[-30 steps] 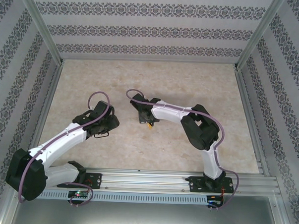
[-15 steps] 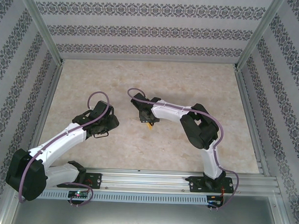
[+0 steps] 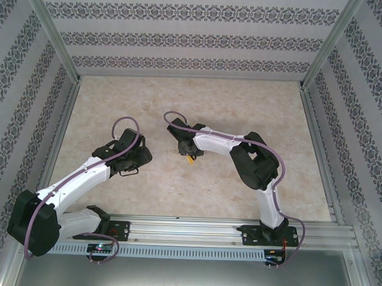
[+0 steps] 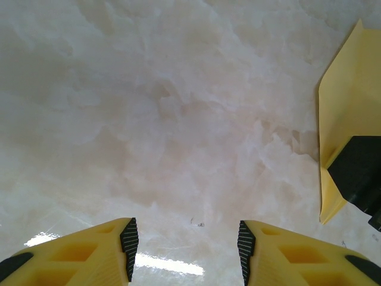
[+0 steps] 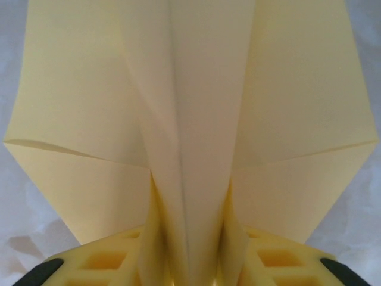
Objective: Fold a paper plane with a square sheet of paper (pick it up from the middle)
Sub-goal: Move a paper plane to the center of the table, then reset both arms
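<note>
- Already the sheet is a paper plane (image 5: 184, 119): two slanted flaps meet on a centre crease, the wings spread to both sides, and the folded keel drops between the fingers (image 5: 268, 256) of the right gripper (image 5: 189, 250); the folding looks largely done to me, and what seems left is letting go and perhaps flattening the creases
- those right fingers stand narrowly apart with the keel against both inner faces; the keel's layers bulge apart, so I cannot tell whether it is pinched or only resting there
- the left gripper (image 4: 188, 238) hangs over the bare table (image 4: 149, 107) with its fingers moderately apart and nothing between them; the plane lies off to the right of them, well clear, partly behind a black part of the right gripper
- around the arms there is only the pale marbled tabletop and the patterned walls (image 3: 195, 39); nothing blocks either gripper, though the two arms work close together over the middle
</note>
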{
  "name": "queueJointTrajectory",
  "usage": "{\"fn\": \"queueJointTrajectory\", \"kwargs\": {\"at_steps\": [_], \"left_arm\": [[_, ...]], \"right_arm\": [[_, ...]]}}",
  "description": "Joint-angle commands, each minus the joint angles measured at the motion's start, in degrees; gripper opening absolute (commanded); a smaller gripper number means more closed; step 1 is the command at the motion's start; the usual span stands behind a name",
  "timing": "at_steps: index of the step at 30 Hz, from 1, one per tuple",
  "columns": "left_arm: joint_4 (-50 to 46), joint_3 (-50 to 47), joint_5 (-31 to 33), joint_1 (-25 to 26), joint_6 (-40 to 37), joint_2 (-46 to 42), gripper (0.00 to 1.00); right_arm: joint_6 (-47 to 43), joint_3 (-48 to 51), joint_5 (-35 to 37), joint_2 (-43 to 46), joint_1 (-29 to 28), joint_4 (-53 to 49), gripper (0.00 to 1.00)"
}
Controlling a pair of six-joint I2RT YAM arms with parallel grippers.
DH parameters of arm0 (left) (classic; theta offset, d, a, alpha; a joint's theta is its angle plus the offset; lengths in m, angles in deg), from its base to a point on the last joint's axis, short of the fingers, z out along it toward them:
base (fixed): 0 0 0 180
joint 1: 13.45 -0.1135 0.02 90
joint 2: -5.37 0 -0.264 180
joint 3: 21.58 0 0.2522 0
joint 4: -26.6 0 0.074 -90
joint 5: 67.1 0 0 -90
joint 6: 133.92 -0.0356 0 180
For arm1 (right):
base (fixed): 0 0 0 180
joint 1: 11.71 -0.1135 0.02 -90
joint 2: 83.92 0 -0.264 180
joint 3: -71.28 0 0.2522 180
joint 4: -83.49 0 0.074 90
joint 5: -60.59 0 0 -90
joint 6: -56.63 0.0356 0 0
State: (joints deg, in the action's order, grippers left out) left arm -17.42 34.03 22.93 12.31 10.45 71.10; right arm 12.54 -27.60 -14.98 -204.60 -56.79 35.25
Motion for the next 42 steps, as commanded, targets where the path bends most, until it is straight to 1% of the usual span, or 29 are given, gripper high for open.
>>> {"fn": "queueJointTrajectory", "kwargs": {"at_steps": [1,8,12,14,17,19,20,21,22,24,26,27,28,29,30,31,32,33,35,37,39,40,41,42], "left_arm": [[-1.91,0.42,-0.42,-0.62,-1.58,-0.7,0.51],[-3.99,1.22,-1.12,-0.62,-2.73,-1.7,0.52],[-5.39,1.77,-0.39,-0.61,-3.74,-3.03,0.55],[-6.02,2.54,0.4,-0.61,-5.11,-3.32,0.58],[-7.8,4.0,4.28,-0.59,-7.47,-3.67,0.63],[-8.23,4.88,8.8,-0.6,-10.05,-4.19,0.7],[-8.06,4.84,11.57,-0.59,-11.13,-4.37,0.74],[-7.39,4.59,15.7,-0.62,-12.2,-4.68,0.8],[-5.94,4.24,19.94,-0.62,-13.63,-4.91,0.87],[-3.75,3.68,29.58,-0.7,-15.4,-4.83,1.0],[-0.03,2.62,38.34,-0.76,-21.12,-4.5,1.0],[2.63,1.49,42.58,-1.14,-24.31,-4.48,1.0],[6.29,0.0,45.3,-2.52,-27.34,-4.47,1.0],[10.4,-1.65,46.03,-4.27,-30.21,-4.52,1.0],[16.55,-4.15,45.18,-6.5,-33.67,-4.41,1.0],[22.71,-6.56,42.63,-9.05,-36.8,-4.2,1.0],[27.54,-8.36,40.18,-10.8,-39.11,-3.84,1.0],[32.3,-10.08,38.03,-12.5,-41.17,-3.06,1.0],[36.83,-11.06,34.99,-14.98,-42.81,-0.93,1.0],[40.57,-11.36,31.35,-17.43,-43.93,2.54,1.0],[44.79,-11.95,28.17,-18.38,-45.86,6.32,1.0],[47.71,-12.47,27.47,-18.38,-46.95,8.54,1.0],[51.01,-13.41,26.26,-18.51,-47.8,10.01,1.0],[56.3,-14.98,24.79,-18.51,-48.92,11.51,1.0]], "right_arm": [[-2.05,0.42,0.72,2.18,0.89,-2.94,0.37],[-4.53,0.23,-0.04,8.96,1.02,-2.96,0.51],[-5.34,0.16,0.45,12.48,1.13,-4.45,0.54],[-5.92,1.64,2.78,16.43,0.85,-4.17,0.54],[-9.6,8.39,9.14,26.78,0.81,0.39,0.57],[-13.34,14.16,16.76,34.69,1.61,4.24,0.63],[-14.59,17.19,20.54,37.99,2.46,5.74,0.68],[-17.48,21.26,24.07,41.47,3.73,9.18,0.77],[-20.99,25.86,26.17,44.48,5.63,14.0,0.81],[-28.28,32.99,28.35,48.39,9.6,21.07,0.83],[-31.86,38.81,31.96,50.21,14.52,26.26,0.87],[-32.42,41.64,31.45,50.39,17.94,29.32,0.91],[-33.22,43.86,28.32,50.1,21.73,31.63,0.91],[-33.22,45.41,25.38,49.69,24.69,32.91,0.92],[-32.63,46.56,21.38,48.97,27.68,34.85,0.92],[-32.38,45.43,15.7,48.51,30.61,32.8,0.93],[-32.66,44.82,10.54,47.77,32.6,33.07,0.92],[-33.26,44.32,7.93,46.85,33.88,33.43,0.91],[-36.65,44.83,8.12,46.97,33.96,36.69,0.92],[-39.88,48.99,8.07,46.18,34.35,45.16,0.92],[-42.13,50.3,9.46,45.26,34.35,46.95,0.92],[-43.04,51.92,9.97,44.51,34.43,50.47,0.92],[-44.07,54.5,9.23,43.38,34.95,56.62,0.93],[-45.13,57.5,6.61,41.91,35.82,65.34,0.92]]}}
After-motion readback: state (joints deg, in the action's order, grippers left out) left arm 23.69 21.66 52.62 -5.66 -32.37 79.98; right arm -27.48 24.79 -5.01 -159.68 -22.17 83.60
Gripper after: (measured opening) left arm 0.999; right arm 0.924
